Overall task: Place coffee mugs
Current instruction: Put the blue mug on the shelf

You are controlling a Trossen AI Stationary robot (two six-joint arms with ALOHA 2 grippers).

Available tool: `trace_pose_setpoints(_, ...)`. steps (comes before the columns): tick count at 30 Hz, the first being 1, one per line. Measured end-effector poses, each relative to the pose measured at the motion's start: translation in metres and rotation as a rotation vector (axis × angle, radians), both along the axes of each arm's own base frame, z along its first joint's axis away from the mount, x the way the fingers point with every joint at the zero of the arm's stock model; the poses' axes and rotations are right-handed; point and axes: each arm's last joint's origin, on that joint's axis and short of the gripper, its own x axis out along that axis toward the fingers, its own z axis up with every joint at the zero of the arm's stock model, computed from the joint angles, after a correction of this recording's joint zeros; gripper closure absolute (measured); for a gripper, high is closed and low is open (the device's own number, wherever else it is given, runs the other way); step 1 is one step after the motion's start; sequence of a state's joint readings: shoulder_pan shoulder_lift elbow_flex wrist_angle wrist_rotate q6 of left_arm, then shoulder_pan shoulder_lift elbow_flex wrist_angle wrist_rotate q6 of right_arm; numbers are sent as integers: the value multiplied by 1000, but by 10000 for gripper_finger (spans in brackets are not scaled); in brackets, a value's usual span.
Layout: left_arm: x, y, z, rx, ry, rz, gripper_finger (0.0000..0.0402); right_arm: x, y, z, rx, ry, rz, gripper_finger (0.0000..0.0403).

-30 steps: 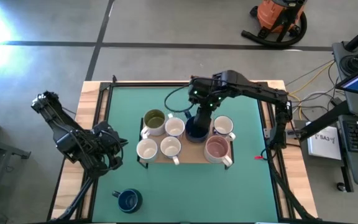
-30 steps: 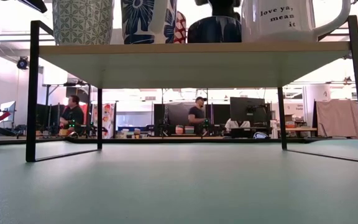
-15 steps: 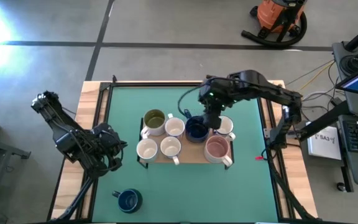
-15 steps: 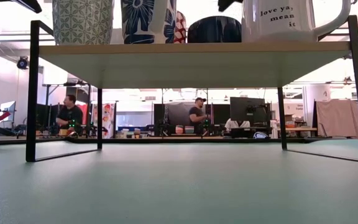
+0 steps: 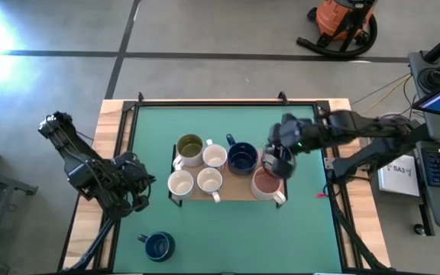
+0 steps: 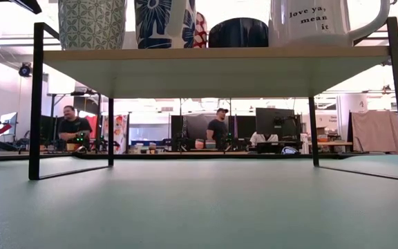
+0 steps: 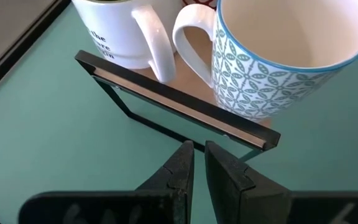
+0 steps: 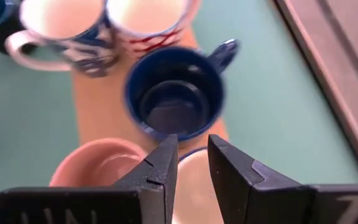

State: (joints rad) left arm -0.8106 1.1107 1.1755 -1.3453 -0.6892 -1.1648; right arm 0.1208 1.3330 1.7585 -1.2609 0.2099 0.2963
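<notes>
Gleaming navy mug [image 5: 241, 159] standing upright on rack [image 5: 239, 189].

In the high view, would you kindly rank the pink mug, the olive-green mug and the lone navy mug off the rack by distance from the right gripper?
1. Pink mug, beside the right gripper, rack's right end.
2. Olive-green mug, rack's left end.
3. Lone navy mug, near table edge, left.

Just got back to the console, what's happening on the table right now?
Seven mugs sit on the small raised shelf mid-table, among them a navy mug in the back row. The right pincer hangs empty over the shelf's right end, above the pinkish mug, its fingers slightly apart. The left pincer waits shut at the table's left edge, facing the shelf. One more navy mug stands alone near the front edge, not yet placed.
</notes>
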Motion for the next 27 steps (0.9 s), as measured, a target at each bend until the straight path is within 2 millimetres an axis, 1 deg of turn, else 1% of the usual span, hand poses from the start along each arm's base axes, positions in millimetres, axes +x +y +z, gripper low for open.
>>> trace_pose_setpoints(4, 0, 0, 0, -1, 0, 0, 379, -17, 18, -19, 80, -93, 39, 325)
trace_pose_setpoints(10, 0, 0, 0, -1, 0, 0, 379, -39, 49, -44, 172, -243, 176, 324)
trace_pose_setpoints(14, 0, 0, 0, -4, -3, 0, 379, -52, 70, -64, 164, -321, 348, 325)
trace_pose_setpoints(18, 1, -2, 1, -20, -18, -1, 379, -60, 88, -90, 203, -404, 536, 321)
trace_pose_setpoints(22, 2, -2, 1, -25, -22, -1, 379, -66, 99, -115, 239, -479, 661, 323)
trace_pose_setpoints(27, 2, -4, 1, -55, -16, -10, 379, -73, 106, -148, 267, -526, 702, 328)
